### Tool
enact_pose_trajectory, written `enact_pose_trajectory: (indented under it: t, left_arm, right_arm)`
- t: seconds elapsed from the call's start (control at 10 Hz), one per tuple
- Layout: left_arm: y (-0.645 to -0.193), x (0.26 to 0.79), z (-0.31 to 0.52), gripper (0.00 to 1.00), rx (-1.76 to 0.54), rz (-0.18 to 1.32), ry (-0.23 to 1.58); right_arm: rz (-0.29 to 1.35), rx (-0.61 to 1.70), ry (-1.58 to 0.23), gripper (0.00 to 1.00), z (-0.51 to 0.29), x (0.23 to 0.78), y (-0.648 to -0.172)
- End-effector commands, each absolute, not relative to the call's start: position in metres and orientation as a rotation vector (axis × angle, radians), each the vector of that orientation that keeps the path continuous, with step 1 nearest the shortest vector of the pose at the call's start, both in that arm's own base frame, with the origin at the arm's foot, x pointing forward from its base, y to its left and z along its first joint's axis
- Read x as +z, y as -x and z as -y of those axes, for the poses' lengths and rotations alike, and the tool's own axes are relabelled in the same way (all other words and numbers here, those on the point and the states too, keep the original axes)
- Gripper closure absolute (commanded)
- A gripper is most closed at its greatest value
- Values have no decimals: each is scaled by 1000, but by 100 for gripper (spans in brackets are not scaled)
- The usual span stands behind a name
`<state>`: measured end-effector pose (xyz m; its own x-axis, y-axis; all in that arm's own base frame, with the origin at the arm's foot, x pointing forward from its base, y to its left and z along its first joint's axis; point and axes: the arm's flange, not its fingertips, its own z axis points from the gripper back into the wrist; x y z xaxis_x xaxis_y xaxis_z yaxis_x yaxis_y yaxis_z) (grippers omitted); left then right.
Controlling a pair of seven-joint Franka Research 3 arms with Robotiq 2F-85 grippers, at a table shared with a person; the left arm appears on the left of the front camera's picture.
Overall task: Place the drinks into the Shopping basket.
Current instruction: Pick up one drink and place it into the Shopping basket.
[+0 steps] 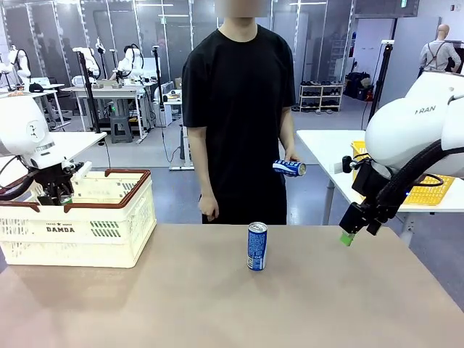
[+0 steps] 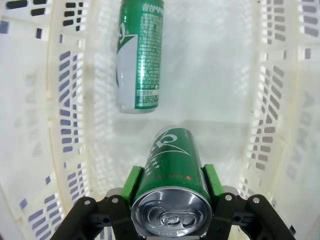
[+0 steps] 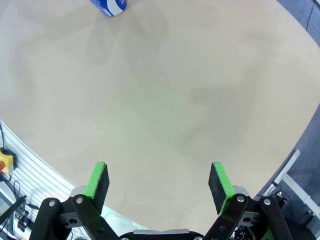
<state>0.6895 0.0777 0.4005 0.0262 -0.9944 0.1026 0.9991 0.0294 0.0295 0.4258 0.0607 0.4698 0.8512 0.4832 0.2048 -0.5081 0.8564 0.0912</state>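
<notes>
The cream Shopping basket (image 1: 80,225) with a brown rim stands at the table's left. My left gripper (image 2: 171,180) reaches down inside it, shut on a green can (image 2: 172,175); in the front view this gripper (image 1: 56,193) dips behind the basket's rim. A second green can (image 2: 140,55) lies on the basket floor (image 2: 220,85). A blue and white can (image 1: 257,246) stands upright mid-table, and its base (image 3: 108,7) shows at the top of the right wrist view. The person holds another blue and white can (image 1: 289,168) in one hand. My right gripper (image 1: 352,233) hangs open above the table's right side, its pads (image 3: 99,181) wide apart.
A person in a black T-shirt (image 1: 239,109) stands at the far edge of the brown table (image 1: 217,304). A yellow mesh basket (image 1: 428,190) sits on a white table behind my right arm.
</notes>
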Motion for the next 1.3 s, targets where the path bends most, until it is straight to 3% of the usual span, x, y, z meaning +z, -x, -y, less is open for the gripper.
enact_pose_trajectory:
  t: [0.0, 0.7, 1.1, 1.2]
  left_arm:
    - [-690, 391, -80, 41, -1564, 107, 35]
    - [-689, 384, -77, 41, -1594, 144, 96]
    - [-691, 388, -75, 2, -1617, 116, 89]
    - [-692, 390, -75, 0, -1617, 118, 85]
  right_arm:
    - [172, 532, -135, 0, -59, 471, -426]
    - [172, 532, -135, 0, -59, 471, -426]
    - [172, 532, -135, 0, -59, 471, -426]
    - [172, 532, -135, 0, -59, 471, -426]
